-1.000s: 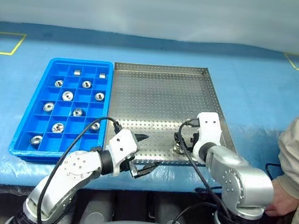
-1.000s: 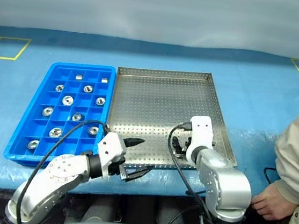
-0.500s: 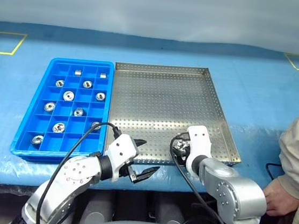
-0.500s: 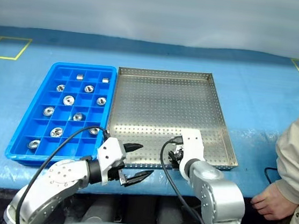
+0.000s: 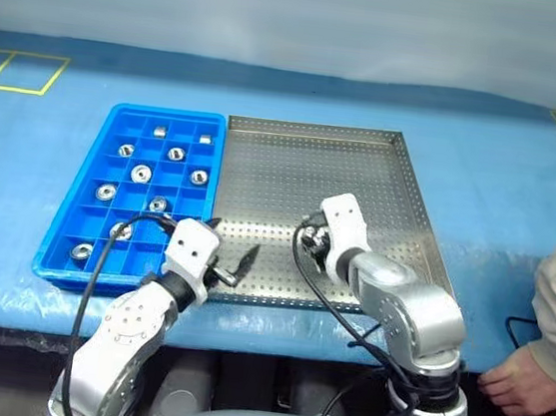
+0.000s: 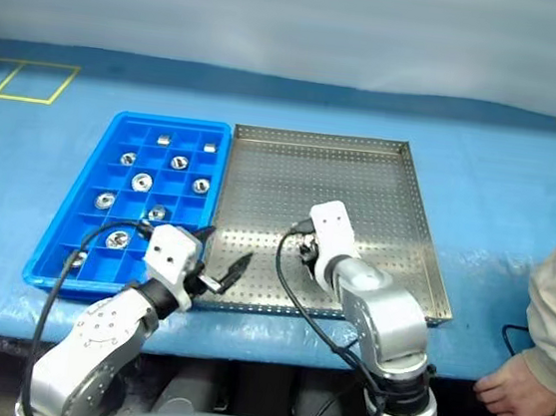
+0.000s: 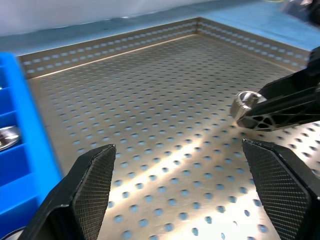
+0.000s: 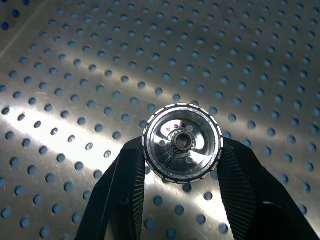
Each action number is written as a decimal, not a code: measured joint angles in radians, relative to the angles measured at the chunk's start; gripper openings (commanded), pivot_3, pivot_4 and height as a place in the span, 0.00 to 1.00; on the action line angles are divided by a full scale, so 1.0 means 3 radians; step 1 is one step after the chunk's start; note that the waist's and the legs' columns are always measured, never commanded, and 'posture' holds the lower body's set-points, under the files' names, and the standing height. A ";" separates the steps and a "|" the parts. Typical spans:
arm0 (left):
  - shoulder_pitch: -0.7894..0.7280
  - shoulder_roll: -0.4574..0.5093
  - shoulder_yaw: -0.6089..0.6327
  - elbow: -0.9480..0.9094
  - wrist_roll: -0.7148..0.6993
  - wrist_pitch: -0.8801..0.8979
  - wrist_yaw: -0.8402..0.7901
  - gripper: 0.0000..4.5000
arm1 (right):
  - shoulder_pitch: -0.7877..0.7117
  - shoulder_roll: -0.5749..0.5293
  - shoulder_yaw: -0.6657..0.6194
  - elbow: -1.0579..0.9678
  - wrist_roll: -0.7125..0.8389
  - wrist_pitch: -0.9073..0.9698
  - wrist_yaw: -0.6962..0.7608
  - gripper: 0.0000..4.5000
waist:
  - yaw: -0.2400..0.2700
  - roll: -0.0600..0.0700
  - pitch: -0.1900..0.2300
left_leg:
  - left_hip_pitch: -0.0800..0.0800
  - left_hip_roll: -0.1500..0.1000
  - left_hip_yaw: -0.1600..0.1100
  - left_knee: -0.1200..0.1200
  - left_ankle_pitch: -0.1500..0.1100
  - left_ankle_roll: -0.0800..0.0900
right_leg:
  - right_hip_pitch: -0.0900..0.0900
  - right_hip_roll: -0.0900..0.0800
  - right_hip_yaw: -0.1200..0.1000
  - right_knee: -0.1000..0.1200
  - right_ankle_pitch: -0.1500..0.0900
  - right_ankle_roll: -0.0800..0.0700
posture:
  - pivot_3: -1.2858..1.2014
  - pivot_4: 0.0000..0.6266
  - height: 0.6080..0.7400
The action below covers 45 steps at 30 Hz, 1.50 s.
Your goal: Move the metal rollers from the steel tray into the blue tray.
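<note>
With the right gripper (image 8: 182,165) clamped on a metal roller (image 8: 182,142) above the steel tray (image 5: 363,168), carry it level to an empty compartment of the blue tray (image 5: 66,234) beyond the wide-open left gripper (image 7: 182,195).

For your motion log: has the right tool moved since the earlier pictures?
Yes. The right tool, gripping a shiny metal roller, moved from the perforated steel tray's near-right corner toward its middle.

No text, label, brand, number or sign can be read anywhere in these views. The steel tray (image 5: 414,208), the blue tray (image 5: 76,213) and the blue table cover (image 5: 503,173) carry no legible markings.
</note>
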 measured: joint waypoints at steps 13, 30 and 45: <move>0.1096 -0.0430 0.0449 -0.0671 0.0371 -0.0355 0.0653 0.98 | -0.0488 0.0216 0.0649 0.0862 0.0099 -0.1577 0.0758 0.38 | 0.0567 -0.0006 0.0003 | -0.0005 0.0001 -0.0004 0.0001 -0.0001 -0.0001 | -0.0001 -0.0004 -0.0012 -0.0005 -0.0011 -0.0016 | 0.78 0.24 1.00; 0.1404 -0.0547 0.0358 -0.0776 0.0520 -0.0499 0.0695 0.98 | -0.0376 0.0214 0.0812 0.1321 0.0148 -0.1842 0.1076 0.38 | 0.1656 -0.0024 -0.0013 | -0.0026 -0.0001 0.0012 0.0001 -0.0012 -0.0018 | -0.0048 -0.0001 -0.0036 -0.0004 -0.0012 -0.0015 | 0.76 0.24 1.00; 0.1073 -0.0459 0.0361 -0.0703 0.0402 -0.0438 0.0432 0.98 | -0.0185 -0.0225 0.0584 0.0894 0.0259 -0.1426 0.1071 0.62 | 0.1791 -0.0018 -0.0024 | -0.0052 0.0003 -0.0008 0.0017 -0.0016 -0.0027 | -0.0046 0.0000 -0.0077 0.0001 -0.0014 -0.0020 | 0.73 0.24 1.00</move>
